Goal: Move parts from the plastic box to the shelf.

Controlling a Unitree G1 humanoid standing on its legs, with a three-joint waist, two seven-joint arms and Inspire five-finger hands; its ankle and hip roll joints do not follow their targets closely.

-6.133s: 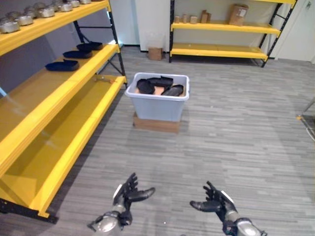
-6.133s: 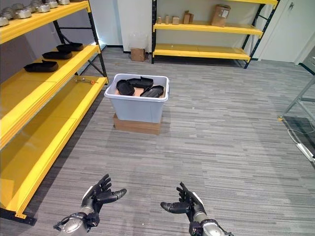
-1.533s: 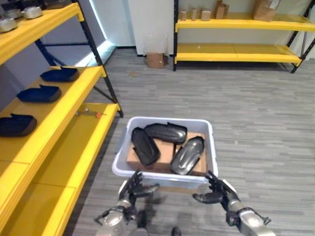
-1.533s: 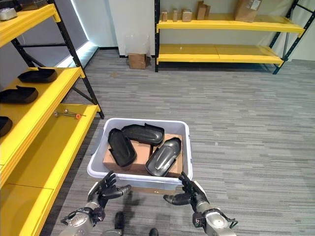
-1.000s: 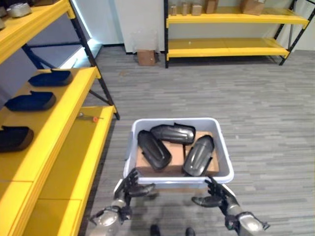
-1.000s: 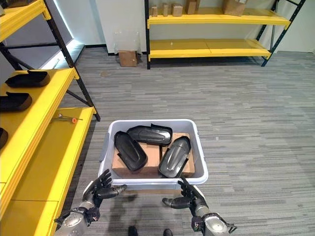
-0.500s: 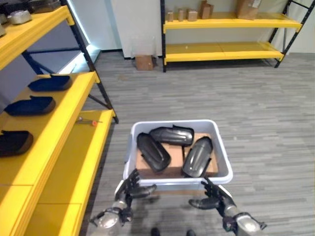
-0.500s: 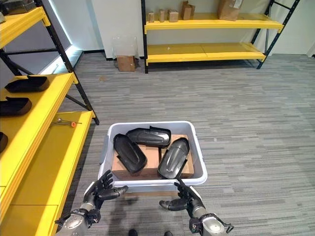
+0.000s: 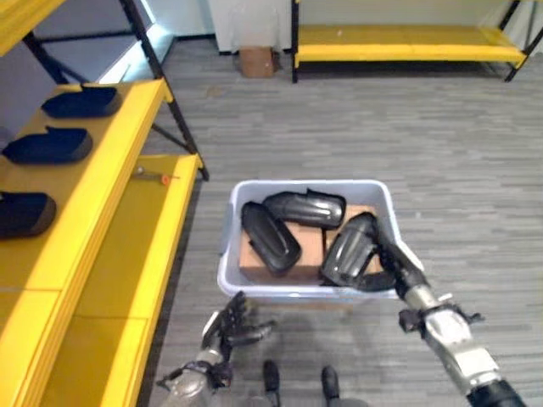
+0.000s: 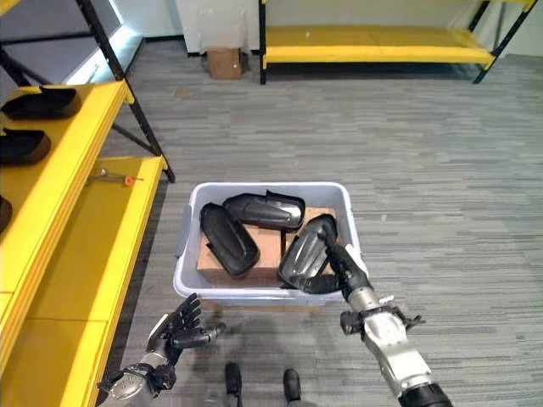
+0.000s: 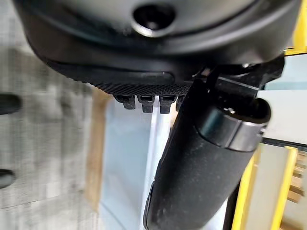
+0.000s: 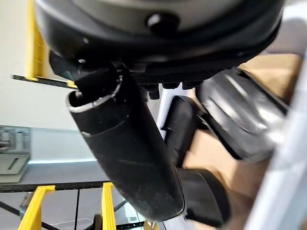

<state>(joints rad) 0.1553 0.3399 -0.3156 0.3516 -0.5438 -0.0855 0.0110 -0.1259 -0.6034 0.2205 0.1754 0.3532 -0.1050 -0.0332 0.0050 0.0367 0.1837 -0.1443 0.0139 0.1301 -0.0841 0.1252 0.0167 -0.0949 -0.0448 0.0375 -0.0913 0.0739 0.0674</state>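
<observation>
The grey plastic box [image 9: 305,184] stands on a cardboard box and holds three black moulded parts: a left one [image 9: 270,237], a far one [image 9: 307,208] and a right one [image 9: 349,250]. My right hand [image 9: 392,263] reaches over the box's near right corner. Its fingers lie straight along the right part's edge and its thumb sits by the part's near end [image 10: 307,250]. My left hand [image 9: 227,326] hangs open low in front of the box, touching nothing. The yellow shelf [image 9: 102,170] on the left carries three more black parts [image 9: 48,145].
Cardboard boxes lie under the parts inside the box. A small orange-tipped tool [image 9: 157,175] rests on the lower yellow shelf level. At the far wall stand a small cardboard box [image 9: 255,61] and another yellow shelf [image 9: 407,55].
My right hand has risen from below the box's front edge and reached in onto the right part. The left hand has stayed low. The camera has tipped downward.
</observation>
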